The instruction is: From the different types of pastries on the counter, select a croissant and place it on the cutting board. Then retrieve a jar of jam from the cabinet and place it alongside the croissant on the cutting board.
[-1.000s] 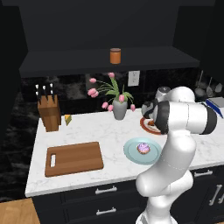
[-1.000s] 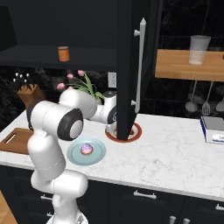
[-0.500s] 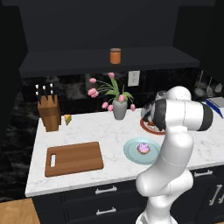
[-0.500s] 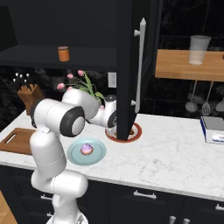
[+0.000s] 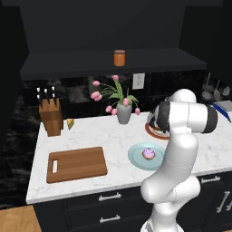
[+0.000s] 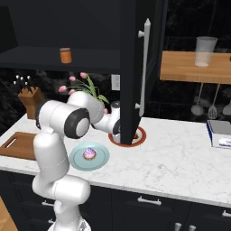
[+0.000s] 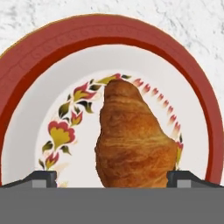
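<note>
The croissant (image 7: 131, 140) lies on a red-rimmed plate (image 7: 35, 52) with a flower pattern, on the right part of the marble surface (image 5: 90, 136), behind and to the right of the pale blue plate (image 5: 136, 156) that holds the cupcake (image 5: 148, 154). The gripper (image 7: 112, 177) hangs right over the croissant with its jaws wide apart, 1 fingertip on either side of the pastry's broad middle and nothing held yet.

The croissant looks light, flaky and easy to crush, so a gentle pinch should suit it. The best hold is probably across the thick middle, where the jaws already straddle it, rather than at the tapering tip, which could break or slip out.

By count: 1 croissant, 1 cupcake, 2 plates, 1 cutting board (image 5: 77, 164) bare at the near left of the surface, and 1 jar (image 5: 119, 58) upright on the dark cabinet's shelf (image 5: 68, 63) above. Also 1 knife block (image 5: 50, 117) at far left and 1 vase of pink tulips (image 5: 123, 113) near the middle.
</note>
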